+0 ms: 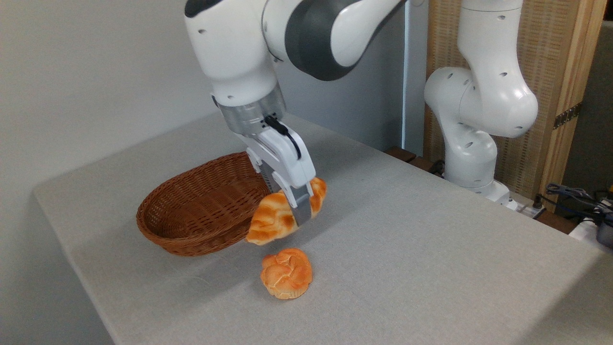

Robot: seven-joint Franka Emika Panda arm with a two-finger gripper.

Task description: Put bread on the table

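Note:
The bread [273, 221], a long golden-orange loaf with a criss-cross scored top, hangs tilted in the air, its lower left end over the right rim of the wicker basket. My gripper [299, 211] is shut on the bread at its middle, one grey finger across its front. Below them lies the table [407, 249], a light grey cloth-like top.
A brown oval wicker basket [191, 211] stands left of centre. A round knotted bun [286, 273] lies on the cloth just below the held loaf. The arm's white base [471, 143] stands at the back right, with cables [574, 196] at the far right edge.

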